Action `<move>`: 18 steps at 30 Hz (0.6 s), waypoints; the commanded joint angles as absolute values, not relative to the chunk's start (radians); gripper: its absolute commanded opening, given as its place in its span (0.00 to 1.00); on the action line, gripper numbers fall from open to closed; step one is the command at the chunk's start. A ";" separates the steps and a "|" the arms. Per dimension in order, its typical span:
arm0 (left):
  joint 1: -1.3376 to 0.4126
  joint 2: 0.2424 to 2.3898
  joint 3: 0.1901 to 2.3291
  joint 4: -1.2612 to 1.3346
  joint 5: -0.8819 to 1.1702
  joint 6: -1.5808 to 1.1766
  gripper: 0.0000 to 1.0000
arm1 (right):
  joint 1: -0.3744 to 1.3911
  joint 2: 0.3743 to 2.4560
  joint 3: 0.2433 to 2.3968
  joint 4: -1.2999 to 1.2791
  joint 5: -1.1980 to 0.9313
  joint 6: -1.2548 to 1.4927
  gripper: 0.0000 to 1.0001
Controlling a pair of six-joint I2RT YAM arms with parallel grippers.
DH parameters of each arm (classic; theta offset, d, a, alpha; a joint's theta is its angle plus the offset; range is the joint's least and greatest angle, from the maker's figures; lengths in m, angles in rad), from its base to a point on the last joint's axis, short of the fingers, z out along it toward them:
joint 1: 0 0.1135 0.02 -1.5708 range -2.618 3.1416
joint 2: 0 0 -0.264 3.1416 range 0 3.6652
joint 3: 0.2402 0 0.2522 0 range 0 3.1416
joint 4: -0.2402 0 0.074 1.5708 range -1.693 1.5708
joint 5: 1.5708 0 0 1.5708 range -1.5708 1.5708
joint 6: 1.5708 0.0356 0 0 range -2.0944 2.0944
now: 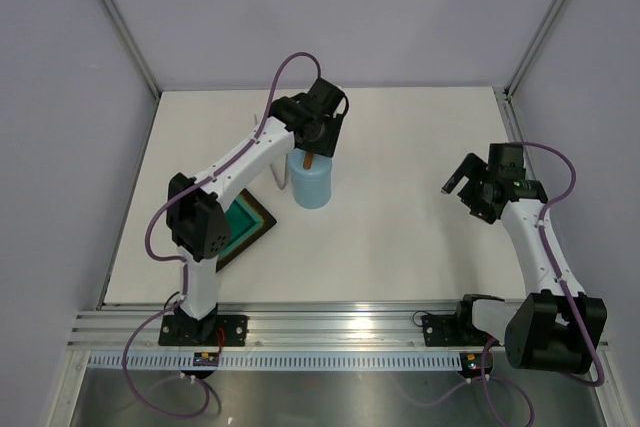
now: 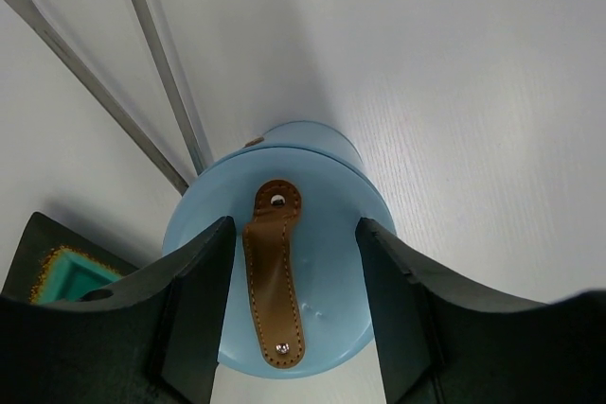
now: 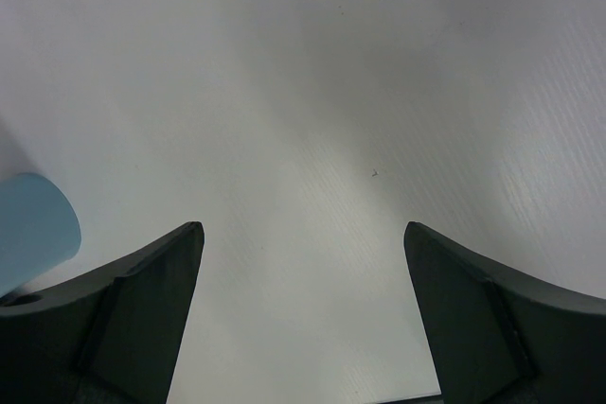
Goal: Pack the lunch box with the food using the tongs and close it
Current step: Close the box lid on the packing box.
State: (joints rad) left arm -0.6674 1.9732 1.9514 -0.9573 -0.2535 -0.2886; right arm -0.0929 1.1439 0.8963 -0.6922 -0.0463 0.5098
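Observation:
The light blue lunch box [image 1: 311, 187] stands upright on the white table with its round lid [image 2: 331, 262] on top. My left gripper [image 2: 295, 229] hangs just above the lid, open. Its fingers [image 2: 204, 290] straddle the brown handle [image 2: 273, 281] without touching it. The silvery tongs [image 2: 142, 73] lie on the table just left of the box, also visible from above [image 1: 277, 175]. No food is in view. My right gripper [image 1: 458, 179] is far to the right, open over bare table [image 3: 303, 229], with the lunch box [image 3: 33, 229] at the left edge of its view.
A flat dark tray with a teal inside [image 1: 243, 219] lies left of the lunch box, partly under my left arm; a corner of the tray [image 2: 71, 272] shows in the left wrist view. Metal frame posts stand at the table's far corners.

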 commanded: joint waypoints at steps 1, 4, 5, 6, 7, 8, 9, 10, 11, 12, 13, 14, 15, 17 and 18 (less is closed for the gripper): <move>-0.663 1.863 2.000 -0.970 -0.275 -0.301 0.57 | -0.097 1.132 0.956 -0.699 -0.057 0.488 0.95; -0.663 1.813 1.996 -0.945 -0.291 -0.298 0.58 | -0.097 1.132 0.962 -0.703 -0.060 0.489 0.95; -0.663 1.790 1.997 -0.945 -0.296 -0.298 0.58 | -0.097 1.135 0.963 -0.703 -0.061 0.491 0.95; -0.663 1.781 1.999 -0.945 -0.301 -0.298 0.58 | -0.097 1.137 0.963 -0.703 -0.061 0.492 0.95; -0.663 1.775 1.999 -0.953 -0.304 -0.298 0.59 | -0.097 1.140 0.962 -0.700 -0.066 0.495 0.95; -0.664 1.772 2.000 -0.962 -0.304 -0.298 0.59 | -0.097 1.143 0.962 -0.698 -0.067 0.497 0.95; -0.663 1.772 2.000 -0.968 -0.305 -0.302 0.59 | -0.097 1.144 0.962 -0.698 -0.069 0.499 0.95; -0.663 1.772 1.991 -0.976 -0.308 -0.304 0.59 | -0.097 1.146 0.960 -0.696 -0.074 0.500 0.95; -0.664 1.773 1.982 -0.979 -0.311 -0.307 0.59 | -0.097 1.146 0.960 -0.695 -0.074 0.500 0.95; -0.663 1.775 1.970 -0.977 -0.313 -0.310 0.59 | -0.097 1.146 0.960 -0.695 -0.074 0.499 0.95; -0.663 1.775 1.953 -0.976 -0.314 -0.314 0.59 | -0.097 1.146 0.959 -0.695 -0.074 0.500 0.95; -0.663 1.778 1.921 -0.976 -0.316 -0.319 0.59 | -0.097 1.143 0.957 -0.693 -0.074 0.499 0.95; -0.663 1.782 1.902 -0.974 -0.304 -0.330 0.59 | -0.097 1.144 0.956 -0.695 -0.072 0.499 0.95; -0.661 1.786 1.835 -0.957 -0.295 -0.342 0.59 | -0.097 1.141 0.951 -0.695 -0.071 0.497 0.95; -0.661 1.786 1.812 -0.951 -0.296 -0.360 0.58 | -0.097 1.141 0.948 -0.693 -0.071 0.495 0.95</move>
State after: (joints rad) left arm -0.6666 1.7756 1.8862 -0.9649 -0.2878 -0.3183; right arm -0.0929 1.1446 0.9257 -0.6975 -0.0483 0.5083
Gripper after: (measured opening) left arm 0.589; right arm 0.949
